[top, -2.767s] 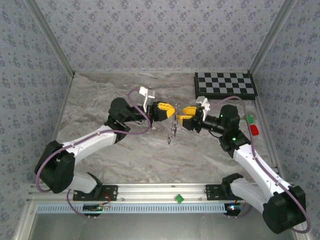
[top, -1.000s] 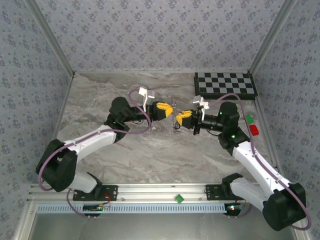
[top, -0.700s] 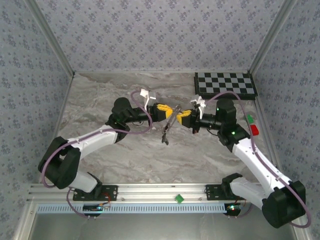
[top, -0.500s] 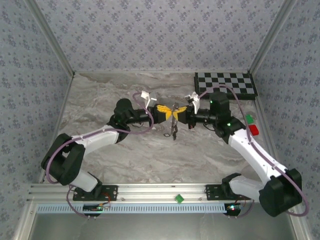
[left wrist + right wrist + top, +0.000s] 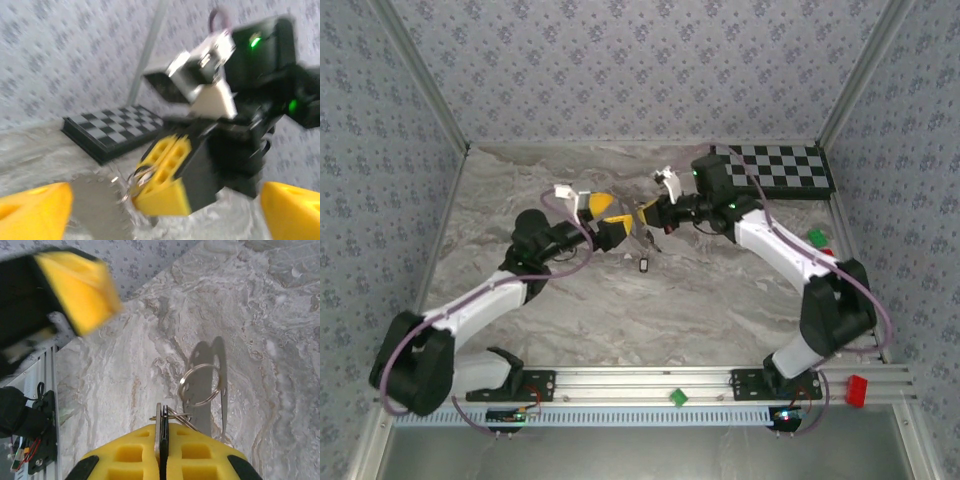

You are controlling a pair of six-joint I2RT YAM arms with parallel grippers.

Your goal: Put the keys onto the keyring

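My right gripper (image 5: 645,213) is shut over the middle of the table. In the right wrist view its yellow fingers (image 5: 200,457) pinch thin edge-on keys (image 5: 159,416). The keyring (image 5: 199,385), a silvery wire loop, sticks out past the tips above the marble. The keyring (image 5: 136,179) also shows at the tip of the right gripper (image 5: 165,175) in the left wrist view. My left gripper (image 5: 606,219) stands wide open just left of it, apart from it, holding nothing. One small dark thing hangs with the held keys below both grippers.
A checkerboard (image 5: 770,168) lies at the back right of the marble table (image 5: 720,300). A green block (image 5: 815,238) sits near the right wall. A red block (image 5: 858,388) rests on the front rail at the right. Patterned walls close three sides.
My left gripper opened and pulled back to the left. The right arm swung left and back with the keyring. A red block on the front rail came into view.
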